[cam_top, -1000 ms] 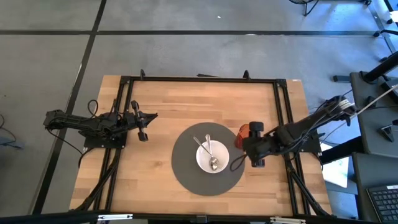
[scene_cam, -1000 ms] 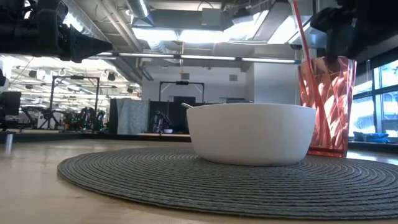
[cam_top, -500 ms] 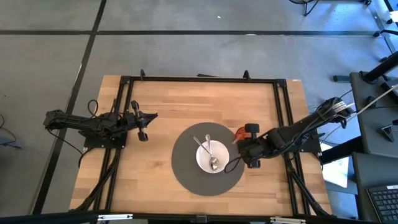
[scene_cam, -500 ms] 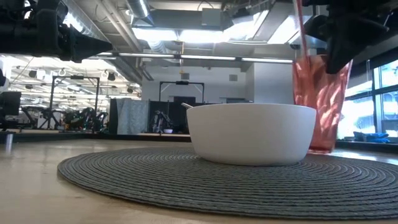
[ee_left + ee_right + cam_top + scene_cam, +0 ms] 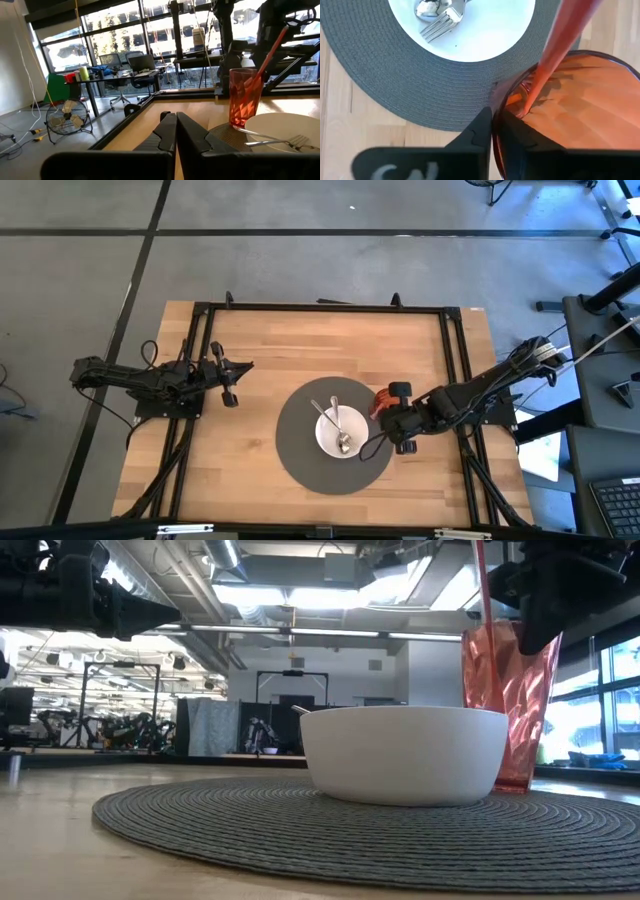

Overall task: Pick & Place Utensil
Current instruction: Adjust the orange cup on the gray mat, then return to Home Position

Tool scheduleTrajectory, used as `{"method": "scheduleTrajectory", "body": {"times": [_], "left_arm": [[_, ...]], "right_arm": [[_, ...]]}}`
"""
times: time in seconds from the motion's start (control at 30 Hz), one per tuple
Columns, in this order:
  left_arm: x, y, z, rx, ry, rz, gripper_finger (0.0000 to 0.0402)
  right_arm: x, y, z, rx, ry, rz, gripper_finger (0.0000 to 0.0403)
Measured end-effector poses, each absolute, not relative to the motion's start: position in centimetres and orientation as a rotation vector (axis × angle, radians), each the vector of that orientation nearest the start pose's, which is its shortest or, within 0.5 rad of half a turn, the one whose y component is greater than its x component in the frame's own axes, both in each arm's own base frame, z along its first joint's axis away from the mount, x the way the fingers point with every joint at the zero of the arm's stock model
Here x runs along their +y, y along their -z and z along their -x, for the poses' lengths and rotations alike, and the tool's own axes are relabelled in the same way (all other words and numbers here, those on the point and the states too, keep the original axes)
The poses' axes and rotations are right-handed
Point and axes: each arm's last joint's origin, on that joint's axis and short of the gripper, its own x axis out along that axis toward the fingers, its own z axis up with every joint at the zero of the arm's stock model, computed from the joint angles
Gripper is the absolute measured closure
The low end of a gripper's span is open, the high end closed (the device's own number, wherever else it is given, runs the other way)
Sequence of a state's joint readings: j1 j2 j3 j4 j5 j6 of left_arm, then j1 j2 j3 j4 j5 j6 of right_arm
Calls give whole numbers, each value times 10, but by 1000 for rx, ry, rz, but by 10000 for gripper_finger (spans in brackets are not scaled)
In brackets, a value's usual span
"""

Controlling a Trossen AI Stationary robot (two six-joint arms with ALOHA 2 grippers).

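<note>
1. 2 arms in view: the left gripper (image 5: pixel 232 383) waits over the bare wood at the left side of the table (image 5: pixel 270 340), well apart from the placemat (image 5: pixel 300 455); its fingers (image 5: pixel 172 132) are pressed together, nothing between them
2. Right gripper (image 5: pixel 388 423) sits at the placemat's right edge, its fingers (image 5: pixel 490 132) pinched on the rim of the red tumbler (image 5: pixel 508 700)
3. Tumbler stands tilted in the low view, leaning away from the bowl (image 5: pixel 405 752); whether its base touches the mat I cannot tell
4. A red straw (image 5: pixel 560 47) stands inside the tumbler, slanting out past its rim
5. White bowl rests near the middle of the round grey placemat, just beside the tumbler
6. Utensils: a fork (image 5: pixel 442 26) and a spoon (image 5: pixel 335 415) lie crossed inside the bowl, heads toward the near side, handles pointing toward the far side of the table
7. Fork handle (image 5: pixel 272 141) shows over the bowl rim in the left wrist view
</note>
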State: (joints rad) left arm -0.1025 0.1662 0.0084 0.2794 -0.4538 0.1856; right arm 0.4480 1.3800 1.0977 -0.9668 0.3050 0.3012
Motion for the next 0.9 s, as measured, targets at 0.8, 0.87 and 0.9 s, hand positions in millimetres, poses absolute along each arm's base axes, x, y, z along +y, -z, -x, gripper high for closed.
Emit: {"method": "scheduleTrajectory", "body": {"times": [0.8, 0.87, 0.9], "left_arm": [[2, -179, -105, -84, -361, -150, 399], [2, -179, -105, -84, -361, -150, 397], [2, -179, -105, -85, -361, -150, 396]], "right_arm": [[103, -306, -235, 1095, 20, 222, 256], [102, -308, -234, 1104, 28, 223, 253], [102, -309, -234, 1102, 30, 219, 252]]}}
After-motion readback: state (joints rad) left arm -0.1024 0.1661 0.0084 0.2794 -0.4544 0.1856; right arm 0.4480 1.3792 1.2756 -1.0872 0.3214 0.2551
